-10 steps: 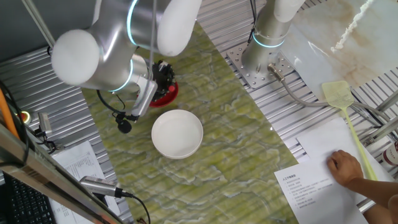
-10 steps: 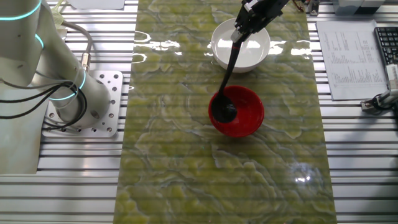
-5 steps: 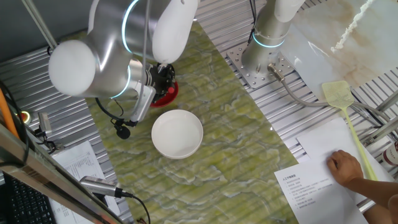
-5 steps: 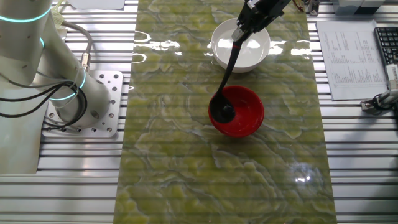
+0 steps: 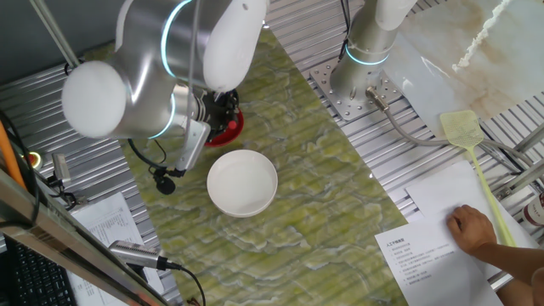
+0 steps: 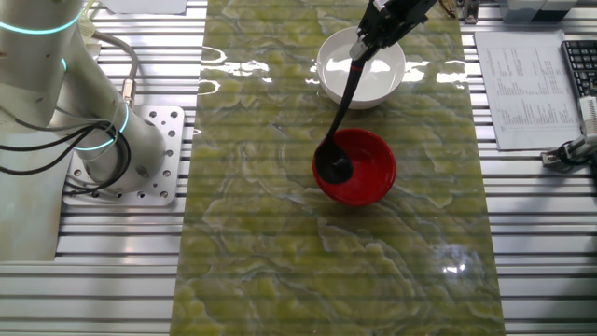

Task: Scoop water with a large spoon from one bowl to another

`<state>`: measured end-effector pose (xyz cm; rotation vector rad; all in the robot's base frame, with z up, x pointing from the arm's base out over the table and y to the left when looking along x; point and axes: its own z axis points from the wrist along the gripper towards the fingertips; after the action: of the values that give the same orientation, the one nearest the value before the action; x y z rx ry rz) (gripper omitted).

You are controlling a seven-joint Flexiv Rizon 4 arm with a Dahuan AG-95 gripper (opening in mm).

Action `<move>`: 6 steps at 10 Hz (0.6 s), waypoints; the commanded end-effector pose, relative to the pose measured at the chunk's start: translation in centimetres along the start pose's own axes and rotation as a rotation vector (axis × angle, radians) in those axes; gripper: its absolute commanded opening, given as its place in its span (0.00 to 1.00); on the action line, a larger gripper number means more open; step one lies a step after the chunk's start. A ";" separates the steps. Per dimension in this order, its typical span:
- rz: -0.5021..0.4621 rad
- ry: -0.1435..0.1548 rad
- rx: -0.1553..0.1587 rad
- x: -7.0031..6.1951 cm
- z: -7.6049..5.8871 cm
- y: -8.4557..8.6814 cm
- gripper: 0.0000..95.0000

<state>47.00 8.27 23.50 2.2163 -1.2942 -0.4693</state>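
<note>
Currently the large spoon (image 6: 341, 121) runs on a slant in the other fixed view: its round scoop sits low at the left inner edge of the small red bowl (image 6: 366, 174), and its thin handle climbs up and to the right, crossing over the near rim of the white bowl (image 6: 361, 68). The gripper (image 6: 366, 42) is pinched on the upper end of that handle, above the white bowl. The two bowls stand near each other on the green marbled mat (image 6: 261, 233), the white one nearer the mat's top edge, the red one close to its middle. Wide bare mat lies left of and below the red bowl. In one fixed view the arm hides most of the red bowl (image 5: 231, 127), while the white bowl (image 5: 242, 182) shows fully.
</note>
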 end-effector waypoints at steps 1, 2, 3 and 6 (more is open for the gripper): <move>0.000 0.002 -0.006 0.0 0.1 0.0 0.00; 0.000 0.001 -0.012 0.0 0.1 0.0 0.00; 0.001 0.000 -0.016 0.0 0.1 0.0 0.00; 0.000 -0.005 -0.025 0.0 0.1 0.0 0.00</move>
<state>46.90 8.17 23.38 2.1962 -1.2828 -0.4903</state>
